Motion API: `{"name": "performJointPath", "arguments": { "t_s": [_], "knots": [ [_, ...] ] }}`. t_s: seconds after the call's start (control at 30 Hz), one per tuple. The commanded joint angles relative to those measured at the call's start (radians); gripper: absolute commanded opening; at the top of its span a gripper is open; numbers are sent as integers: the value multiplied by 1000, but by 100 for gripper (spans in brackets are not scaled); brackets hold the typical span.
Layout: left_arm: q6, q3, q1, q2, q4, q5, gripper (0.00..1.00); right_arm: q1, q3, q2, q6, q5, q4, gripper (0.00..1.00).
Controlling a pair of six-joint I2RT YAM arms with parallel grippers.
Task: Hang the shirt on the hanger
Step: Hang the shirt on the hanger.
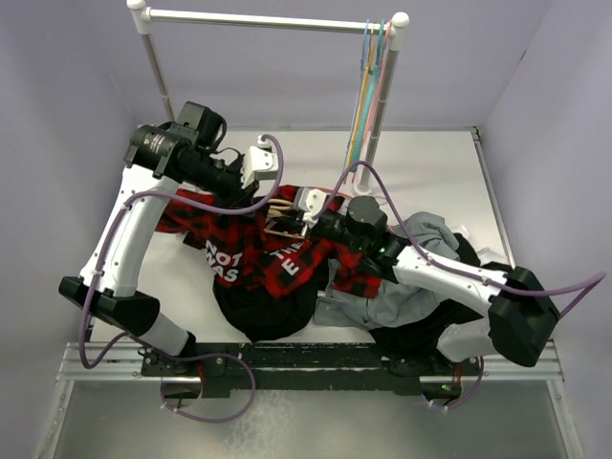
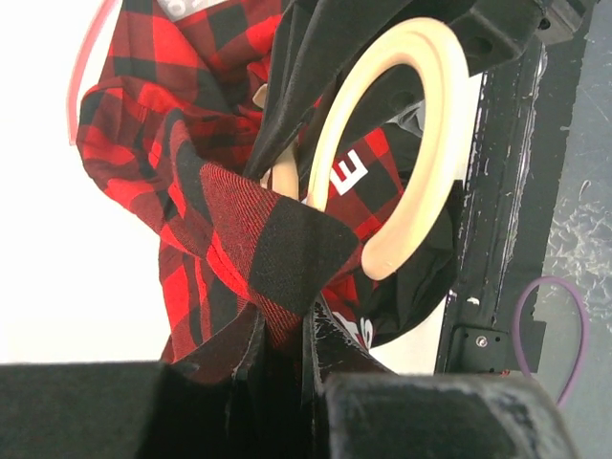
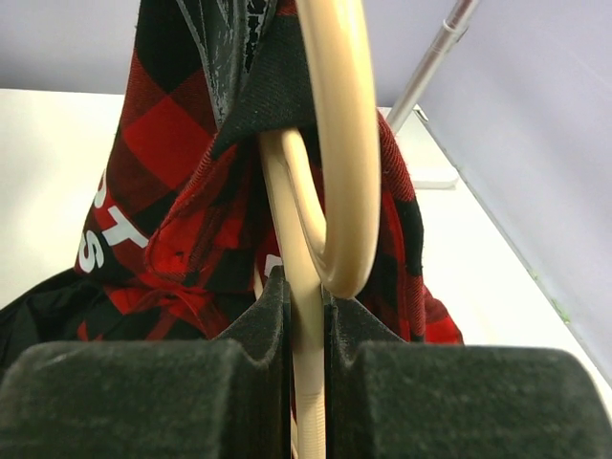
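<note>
The red-and-black plaid shirt (image 1: 247, 251) lies bunched at the table's middle, partly lifted between the two arms. My left gripper (image 2: 284, 337) is shut on a fold of the shirt (image 2: 143, 124), next to the pale tan hanger's curved hook (image 2: 432, 143). My right gripper (image 3: 308, 298) is shut on the hanger's neck (image 3: 339, 143), with plaid cloth (image 3: 163, 163) draped over the hanger behind it. From above, the left gripper (image 1: 285, 199) and right gripper (image 1: 309, 218) meet over the hanger (image 1: 282, 228), whose frame is mostly hidden in cloth.
A grey garment (image 1: 406, 277) and a black one (image 1: 258, 311) lie beside and under the shirt. A white-posted rail (image 1: 258, 19) stands at the back, with several coloured hangers (image 1: 368, 86) hanging at its right end. The arms' base rail (image 1: 306, 359) runs along the near edge.
</note>
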Motion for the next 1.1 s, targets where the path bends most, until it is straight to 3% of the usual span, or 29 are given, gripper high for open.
{"name": "performJointPath", "arguments": {
  "t_s": [0.0, 0.03, 0.13, 0.17, 0.2, 0.37, 0.5, 0.6, 0.73, 0.83, 1.07],
  "knots": [
    [11, 68, -41, -37, -16, 114, 0, -15, 90, -112, 81, 165, 28, 23],
    [9, 102, -40, -37, -15, 116, 0, -15, 91, -143, 82, 181, -21, 43],
    [-4, 179, -40, -39, -15, 132, 0, -24, 73, -256, 93, 212, -128, 72],
    [-9, 191, -40, -41, -15, 136, 0, -33, 61, -295, 105, 217, -150, 92],
    [-9, 197, -40, -46, -15, 140, 0, -43, 49, -334, 119, 221, -172, 99],
    [-47, 268, -40, -61, -15, 157, 0, -106, -42, -555, 190, 265, -293, 100],
    [-92, 405, -40, -53, -13, 144, 0, -108, -224, -795, 277, 272, -290, 100],
    [-163, 528, -40, -16, -12, 158, 0, -108, -317, -856, 359, 244, -303, 100],
    [-207, 566, -40, -21, 18, 201, 0, -106, -444, -837, 481, 203, -130, 96],
    [-207, 549, -40, -32, 22, 219, 0, -107, -510, -812, 499, 280, 54, 89],
    [-196, 528, -41, -36, 10, 218, 0, -108, -458, -535, 535, 234, 344, 82]
  ]
}}
